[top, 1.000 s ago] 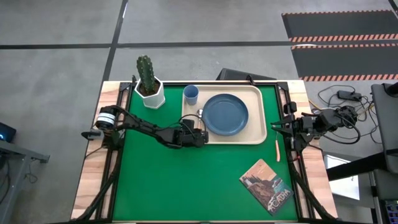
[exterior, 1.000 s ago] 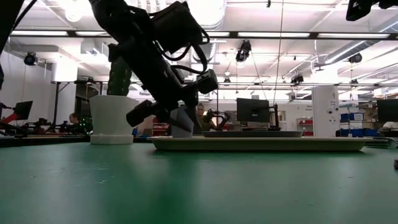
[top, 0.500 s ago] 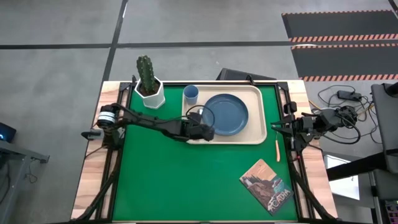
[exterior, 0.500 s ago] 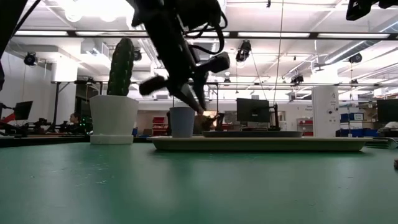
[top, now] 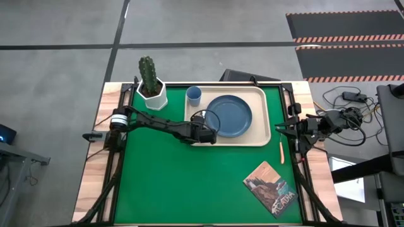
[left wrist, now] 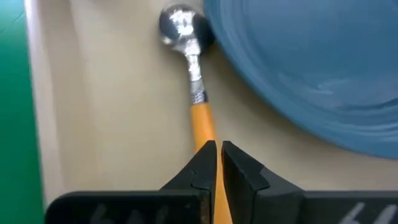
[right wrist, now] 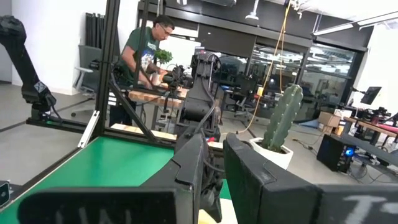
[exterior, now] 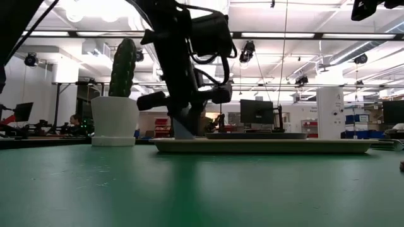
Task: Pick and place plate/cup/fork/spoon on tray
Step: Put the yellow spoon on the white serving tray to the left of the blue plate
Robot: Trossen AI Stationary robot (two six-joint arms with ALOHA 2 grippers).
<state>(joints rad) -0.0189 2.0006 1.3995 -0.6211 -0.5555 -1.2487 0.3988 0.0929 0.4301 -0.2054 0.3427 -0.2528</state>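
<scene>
Spoon (left wrist: 193, 93) seemingly beside plate (left wrist: 311, 68), on tray (left wrist: 112, 124)

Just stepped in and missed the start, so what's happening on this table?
The left gripper is shut just above the spoon, whose orange handle lies on the tray beside the plate. The cup already stands on the tray. The fork lies off the tray on the table's right side, near the waiting right gripper.

spoon (left wrist: 198, 93): shiny metal bowl, matt orange handle beneath fingertips; glossy plate (left wrist: 311, 62) beside; smooth matt tray (left wrist: 112, 124).
</scene>
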